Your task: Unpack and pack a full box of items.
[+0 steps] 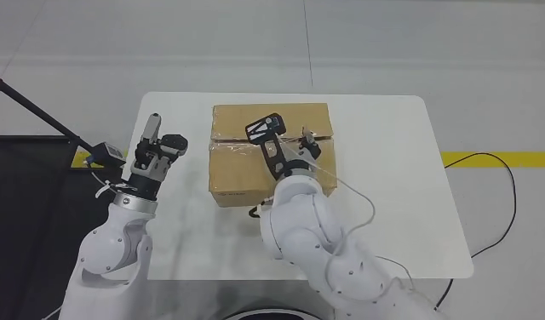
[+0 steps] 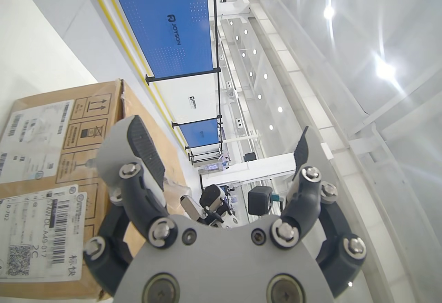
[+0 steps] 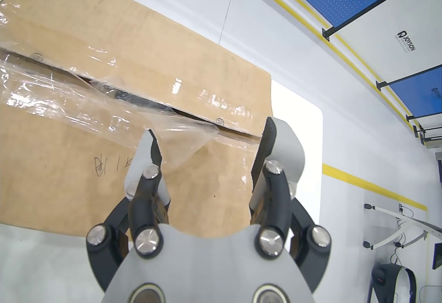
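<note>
top view down over table (image 1: 387,171), wrist views close, left seemingly upturned, all share box (image 1: 238,174)

The box (image 1: 271,154) was plain brown cardboard, with a strip of clear, shiny tape (image 3: 103,100) along its top seam and a few black pen marks (image 3: 100,166) below it. Its side carried white labels (image 2: 34,142) printed with black barcodes, beside black handling symbols. The table (image 1: 383,150) was white. The floor (image 1: 409,39) was pale grey, crossed by yellow lines (image 1: 494,157), with a black cable (image 1: 513,205) looping over it. The left gripper (image 2: 221,131) and right gripper (image 3: 210,131) were both silver-grey metal with black links and black ribbed pads (image 2: 145,145). The wall panels (image 2: 162,7) were blue, covered in fine pale dots and framed in black, with white panels between them.
</note>
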Action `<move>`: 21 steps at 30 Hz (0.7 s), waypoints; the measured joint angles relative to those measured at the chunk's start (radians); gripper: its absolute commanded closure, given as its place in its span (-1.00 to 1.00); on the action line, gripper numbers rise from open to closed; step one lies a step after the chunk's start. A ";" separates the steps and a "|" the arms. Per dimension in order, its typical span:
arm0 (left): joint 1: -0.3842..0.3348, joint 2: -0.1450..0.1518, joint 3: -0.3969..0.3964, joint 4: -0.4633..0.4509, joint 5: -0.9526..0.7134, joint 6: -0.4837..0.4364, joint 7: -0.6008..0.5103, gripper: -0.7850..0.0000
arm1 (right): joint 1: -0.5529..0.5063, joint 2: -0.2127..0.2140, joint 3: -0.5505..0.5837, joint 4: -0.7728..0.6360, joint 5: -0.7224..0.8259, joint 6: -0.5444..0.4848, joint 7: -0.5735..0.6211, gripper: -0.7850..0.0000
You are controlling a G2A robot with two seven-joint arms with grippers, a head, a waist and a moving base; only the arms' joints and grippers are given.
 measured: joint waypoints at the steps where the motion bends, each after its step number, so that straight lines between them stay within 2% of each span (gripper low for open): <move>1: 0.000 0.000 0.000 0.001 -0.001 0.000 0.001 -1.00 | 0.000 -0.004 -0.002 0.001 -0.004 -0.003 0.000 -0.27; 6: 0.001 0.002 -0.002 0.004 -0.007 -0.003 0.004 -1.00 | -0.002 -0.023 -0.008 0.013 -0.034 -0.017 0.007 0.00; 17: 0.007 0.004 -0.011 0.006 -0.037 -0.011 0.007 -1.00 | -0.002 -0.064 -0.002 0.066 -0.053 -0.052 0.012 0.05; 21: -0.001 0.006 -0.005 -0.005 -0.071 0.012 -0.030 -1.00 | 0.001 -0.079 0.001 0.085 -0.068 -0.059 0.007 0.12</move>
